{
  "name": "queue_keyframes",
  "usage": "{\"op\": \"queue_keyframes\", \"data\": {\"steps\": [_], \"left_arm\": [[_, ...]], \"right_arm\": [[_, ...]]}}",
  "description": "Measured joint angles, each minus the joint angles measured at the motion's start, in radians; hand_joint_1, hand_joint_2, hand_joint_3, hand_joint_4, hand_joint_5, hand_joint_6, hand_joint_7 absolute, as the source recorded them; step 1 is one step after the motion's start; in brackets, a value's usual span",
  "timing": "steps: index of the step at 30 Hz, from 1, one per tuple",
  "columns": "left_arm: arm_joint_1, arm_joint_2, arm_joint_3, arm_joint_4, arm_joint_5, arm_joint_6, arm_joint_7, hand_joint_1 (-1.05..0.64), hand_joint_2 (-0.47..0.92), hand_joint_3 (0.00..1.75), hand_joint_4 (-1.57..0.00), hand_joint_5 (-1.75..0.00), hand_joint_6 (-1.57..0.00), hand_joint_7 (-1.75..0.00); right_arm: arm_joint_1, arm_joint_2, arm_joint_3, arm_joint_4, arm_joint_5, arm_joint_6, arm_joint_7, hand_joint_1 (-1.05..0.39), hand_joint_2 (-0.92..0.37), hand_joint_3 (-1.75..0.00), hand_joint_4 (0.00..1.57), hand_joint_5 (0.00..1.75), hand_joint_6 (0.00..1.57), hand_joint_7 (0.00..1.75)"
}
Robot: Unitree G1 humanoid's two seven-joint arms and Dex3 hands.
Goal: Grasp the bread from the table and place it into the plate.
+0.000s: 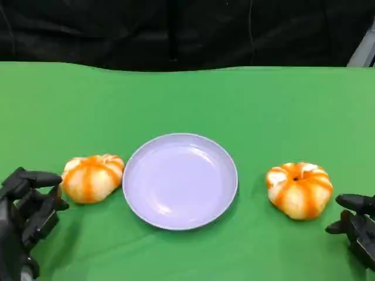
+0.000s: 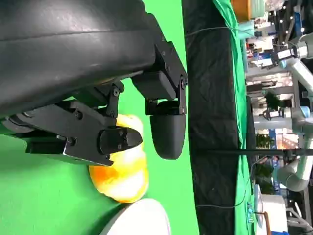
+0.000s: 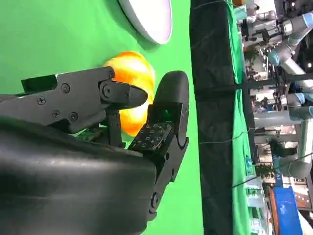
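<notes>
Bread lies left of the plate, a second bread to its right, both on the table. The plate holds nothing. Left hand and right hand seemingly hold nothing, fingers apart; grasping remains.

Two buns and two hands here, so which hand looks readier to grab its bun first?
Probably the left hand: its open fingers already reach beside the left bun, which lies right against the plate. The right hand is open too, but sits lower beside the right bun.
</notes>
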Motion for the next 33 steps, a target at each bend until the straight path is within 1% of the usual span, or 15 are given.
{"op": "queue_keyframes", "data": {"steps": [12,17,20,23,24,27,28,30,31,32,33], "left_arm": [[0.0,0.0,0.0,0.001,0.001,0.0,0.0,0.07,0.9,0.49,-0.75,-1.55,-0.77,-1.27],[0.0,0.0,0.0,0.003,0.001,0.0,0.0,0.07,0.88,0.5,-0.76,-1.52,-0.79,-1.22],[0.0,0.0,0.0,0.003,0.004,0.0,0.001,0.08,0.89,0.48,-0.78,-1.46,-0.81,-1.17],[0.0,0.0,0.0,0.003,0.004,0.0,0.001,0.08,0.9,0.47,-0.79,-1.45,-0.81,-1.15],[0.0,0.0,0.001,0.003,0.003,0.0,0.001,0.08,0.89,0.46,-0.78,-1.42,-0.81,-1.12],[0.0,-0.001,0.004,0.002,-0.004,0.0,-0.004,0.07,0.86,0.43,-0.79,-1.25,-0.88,-0.88],[0.0,-0.001,0.005,0.002,-0.006,0.0,-0.011,0.05,0.87,0.39,-0.8,-1.18,-0.91,-0.77],[0.0,-0.002,0.007,0.002,-0.016,0.0,-0.024,0.03,0.88,0.33,-0.81,-1.1,-0.95,-0.63],[0.0,-0.003,0.007,0.002,-0.024,0.0,-0.027,0.01,0.9,0.28,-0.82,-1.01,-0.98,-0.51],[0.0,-0.003,0.008,0.002,-0.028,0.0,-0.034,0.0,0.91,0.25,-0.83,-0.96,-1.0,-0.44],[0.0,-0.003,0.009,0.002,-0.036,0.0,-0.048,-0.02,0.92,0.22,-0.87,-0.85,-1.04,-0.32]], "right_arm": [[0.0,-0.002,0.0,0.0,0.0,0.0,0.0,-0.06,-0.92,-0.38,0.69,1.3,0.87,0.7],[0.0,-0.002,0.0,0.0,0.001,0.0,0.001,-0.05,-0.92,-0.38,0.69,1.3,0.87,0.7],[0.0,-0.002,0.0,0.0,0.001,0.0,0.001,-0.04,-0.92,-0.4,0.69,1.3,0.87,0.69],[0.0,-0.002,0.0,0.0,0.001,0.0,0.001,-0.04,-0.92,-0.41,0.69,1.3,0.87,0.69],[0.0,-0.002,0.0,0.0,0.001,0.0,0.001,-0.04,-0.92,-0.41,0.68,1.3,0.87,0.69],[0.0,-0.002,0.0,0.0,0.001,0.0,0.001,-0.05,-0.92,-0.39,0.68,1.3,0.87,0.69],[0.0,-0.002,0.0,0.0,0.001,0.0,0.001,-0.05,-0.92,-0.39,0.68,1.31,0.87,0.69],[0.0,-0.002,0.0,0.001,0.001,0.0,0.003,-0.05,-0.92,-0.39,0.68,1.31,0.87,0.69],[-0.001,-0.003,0.0,0.002,0.001,0.0,0.004,-0.05,-0.92,-0.39,0.68,1.31,0.87,0.69],[-0.001,-0.003,0.0,0.003,0.001,0.0,0.004,-0.06,-0.92,-0.39,0.68,1.31,0.87,0.69],[-0.001,-0.003,-0.001,0.003,0.001,0.0,0.004,-0.05,-0.92,-0.4,0.68,1.32,0.87,0.69]]}}
